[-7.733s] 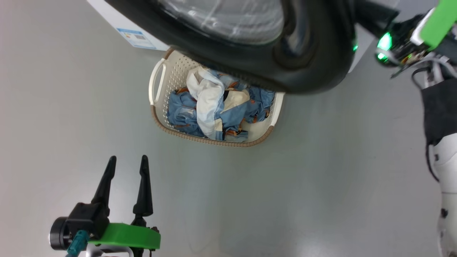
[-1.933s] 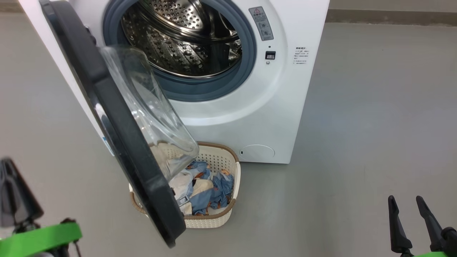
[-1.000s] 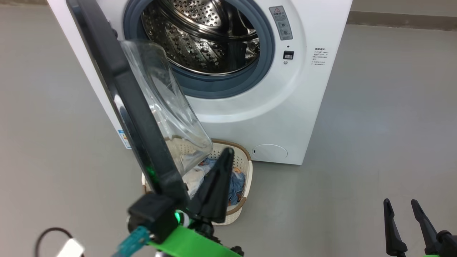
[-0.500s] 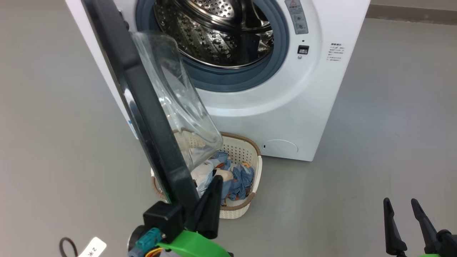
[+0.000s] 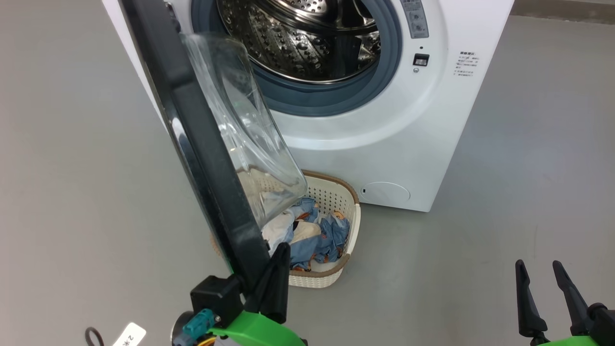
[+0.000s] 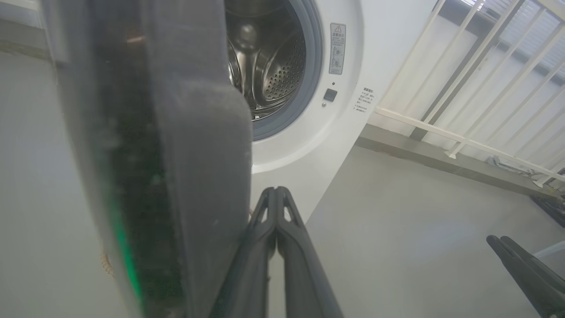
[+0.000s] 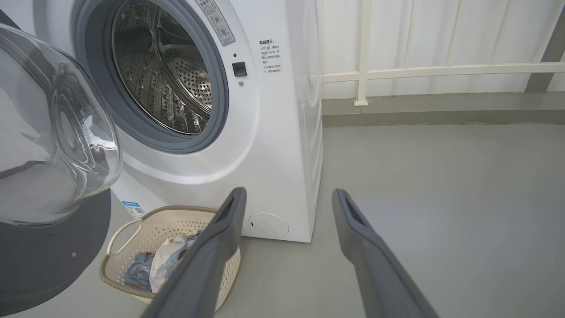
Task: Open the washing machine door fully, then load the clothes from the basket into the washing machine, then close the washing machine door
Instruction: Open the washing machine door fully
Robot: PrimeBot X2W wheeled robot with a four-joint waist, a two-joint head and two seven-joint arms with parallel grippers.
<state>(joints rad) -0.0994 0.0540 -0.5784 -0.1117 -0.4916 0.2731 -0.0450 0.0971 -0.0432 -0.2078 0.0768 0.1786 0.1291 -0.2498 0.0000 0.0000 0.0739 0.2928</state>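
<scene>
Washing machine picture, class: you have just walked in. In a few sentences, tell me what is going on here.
The left claw, shut, sits against the inner side of the washing machine door at its lower black rim, apparently pushing it wider. The door is swung out, above the basket. The right claw hangs open, apart from everything and holding nothing. The clothes lie in the basket, which stands in front of the washing machine. The visible part of the drum holds no clothes.

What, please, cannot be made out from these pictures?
- Head view: the washing machine door hides the basket's left part and some clothes.
- Left wrist view: the door blurs close up; whether the left gripper touches it is unclear.
- Head view: print on the washing machine is too small.
</scene>
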